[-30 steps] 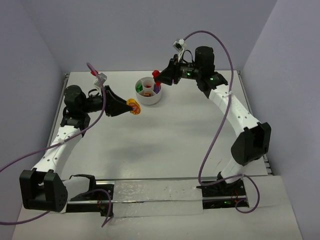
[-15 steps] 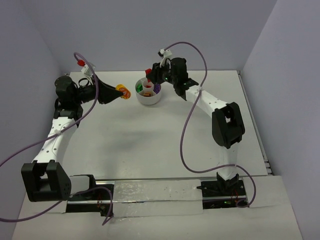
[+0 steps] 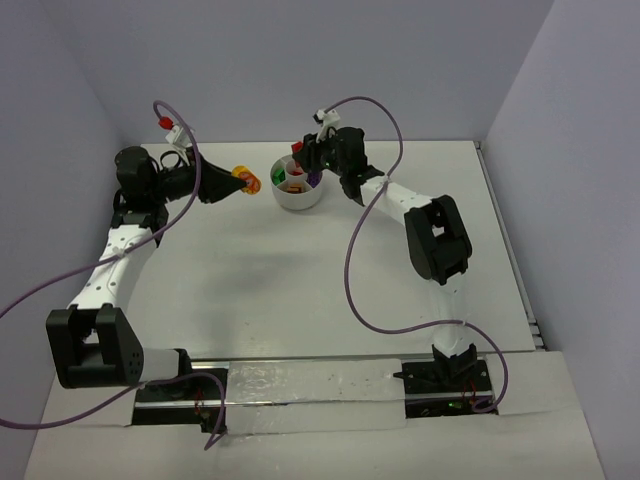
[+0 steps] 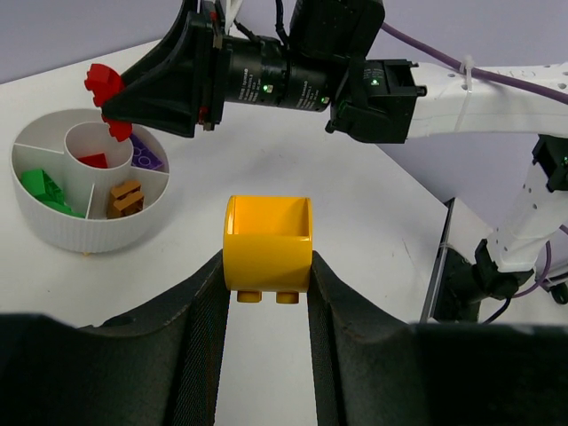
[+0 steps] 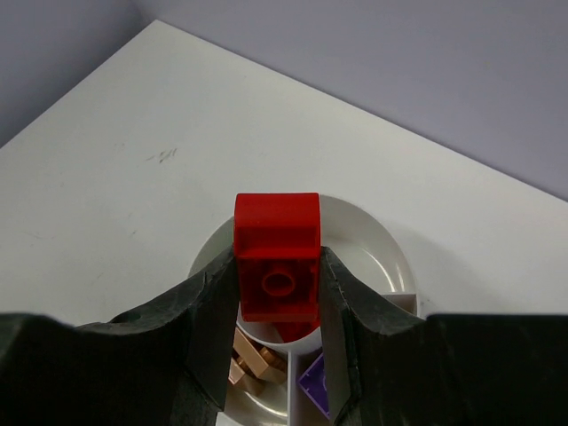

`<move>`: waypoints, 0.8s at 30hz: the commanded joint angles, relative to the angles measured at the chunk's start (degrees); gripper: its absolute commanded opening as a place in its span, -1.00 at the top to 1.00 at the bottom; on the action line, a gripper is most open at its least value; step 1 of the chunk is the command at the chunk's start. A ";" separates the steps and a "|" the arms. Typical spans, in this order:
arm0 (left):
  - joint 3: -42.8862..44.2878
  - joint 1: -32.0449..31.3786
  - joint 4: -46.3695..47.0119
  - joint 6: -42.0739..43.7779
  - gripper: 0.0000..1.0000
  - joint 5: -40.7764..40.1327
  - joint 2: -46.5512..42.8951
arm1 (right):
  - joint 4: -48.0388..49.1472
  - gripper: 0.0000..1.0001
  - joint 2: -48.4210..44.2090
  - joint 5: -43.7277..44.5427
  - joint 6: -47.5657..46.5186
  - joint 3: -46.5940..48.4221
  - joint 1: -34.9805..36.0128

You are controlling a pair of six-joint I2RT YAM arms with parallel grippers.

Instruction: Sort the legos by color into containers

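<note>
I stood before a white table [image 3: 330, 300] that took up nearly the whole small booth, its top matte and plain. Three pale lavender-grey walls closed it in: a back wall [image 3: 300, 60] straight ahead, with a left wall [image 3: 40, 150] and a right wall [image 3: 585, 150] slanting in at the sides. A thin metal rail [image 3: 516, 255] ran along the table's right edge. Along the near edge lay a shiny, translucent strip [image 3: 310, 385] that caught the light. The light was soft and even, leaving only faint grey shadows [image 3: 240, 285] on the tabletop. A small dark scuff [image 5: 162, 156] marked the white surface.
</note>
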 commanded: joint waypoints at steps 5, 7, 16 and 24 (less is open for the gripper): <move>3.01 0.40 0.36 1.88 1.00 0.04 1.22 | 4.89 0.84 1.02 -0.30 -0.21 3.53 -0.05; 3.16 0.40 0.13 2.05 1.00 0.09 1.48 | 5.05 0.78 1.19 -0.37 -0.31 3.36 -0.05; 3.40 0.40 0.55 1.98 1.00 0.40 2.30 | 4.45 0.66 2.42 -1.10 -0.37 4.33 0.15; 3.97 0.40 0.37 2.25 0.99 0.45 3.00 | 3.58 0.01 3.08 -1.55 -0.92 4.75 0.22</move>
